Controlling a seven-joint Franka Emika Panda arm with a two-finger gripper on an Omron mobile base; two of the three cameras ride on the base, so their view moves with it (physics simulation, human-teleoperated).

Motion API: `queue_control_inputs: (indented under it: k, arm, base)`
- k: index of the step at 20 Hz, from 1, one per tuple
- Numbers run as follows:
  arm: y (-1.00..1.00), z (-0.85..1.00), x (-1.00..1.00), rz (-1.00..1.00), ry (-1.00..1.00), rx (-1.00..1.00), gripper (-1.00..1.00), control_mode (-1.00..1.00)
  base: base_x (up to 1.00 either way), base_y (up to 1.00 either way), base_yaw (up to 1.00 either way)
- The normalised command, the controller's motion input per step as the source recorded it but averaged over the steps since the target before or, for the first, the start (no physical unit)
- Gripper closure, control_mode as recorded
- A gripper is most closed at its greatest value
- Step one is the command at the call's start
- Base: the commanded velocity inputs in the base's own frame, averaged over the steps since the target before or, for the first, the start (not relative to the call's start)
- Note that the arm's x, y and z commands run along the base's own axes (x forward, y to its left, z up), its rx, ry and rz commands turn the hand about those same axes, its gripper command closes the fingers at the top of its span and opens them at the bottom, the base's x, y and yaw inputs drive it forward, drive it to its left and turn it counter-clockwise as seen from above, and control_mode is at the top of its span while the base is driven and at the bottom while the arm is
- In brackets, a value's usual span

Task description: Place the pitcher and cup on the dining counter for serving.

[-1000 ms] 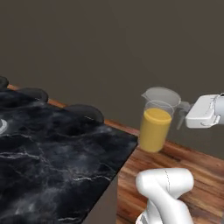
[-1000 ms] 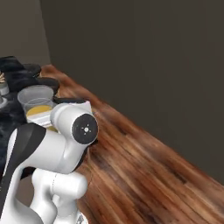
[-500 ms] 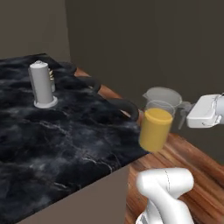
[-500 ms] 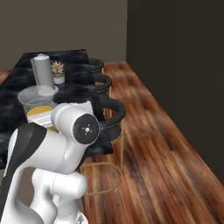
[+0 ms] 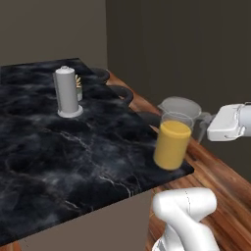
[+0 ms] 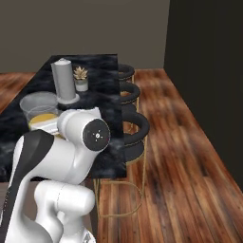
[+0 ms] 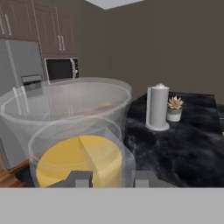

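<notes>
Pitcher (image 5: 171, 142) hangs in the air at the near corner of the dining counter (image 5: 63, 147), carried by my gripper (image 7: 107, 178), which comes in from the right. From the hand view the two fingertips sit close against its clear wall with the orange liquid just above them; I'd say they're clamped on it, though the contact itself is partly hidden. A grey paper-towel holder (image 5: 67, 93) stands farther along the slab, beside a small potted succulent (image 7: 175, 108).

We see a clear pitcher (image 5: 172, 139) with orange-yellow liquid. The counter (image 5: 59, 147) is black marble with white veins. On it stands a grey cylinder (image 5: 66, 91) beside a pale-potted tan plant (image 7: 174, 108). Floor (image 6: 190, 180) is reddish-brown wood; stools (image 6: 135, 128) black.
</notes>
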Motion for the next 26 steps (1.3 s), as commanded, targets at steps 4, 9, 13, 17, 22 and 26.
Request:
queue_control_inputs:
  k: [4,9,13,17,22,26]
  arm:
    - [0.46,-0.02,0.72,-0.01,0.06,0.0,1.0,-1.0]
    - [0.4,-0.1,0.72,-0.01,0.13,0.02,1.0,-1.0]
    - [0.2,-0.2,0.55,0.0,0.14,0.04,1.0,-1.0]
    - [0.19,-0.38,0.63,0.0,0.03,0.05,1.0,-1.0]
    - [0.3,-0.42,0.77,0.0,0.0,0.08,1.0,-1.0]
    - [0.5,-0.28,0.75,-0.02,0.0,0.0,1.0,-1.0]
  base:
    - [0.0,0.0,0.0]
    - [0.0,0.0,0.0]
    - [0.0,0.0,0.0]
    - [0.0,0.0,0.0]
    - [0.0,0.0,0.0]
    - [0.0,0.0,0.0]
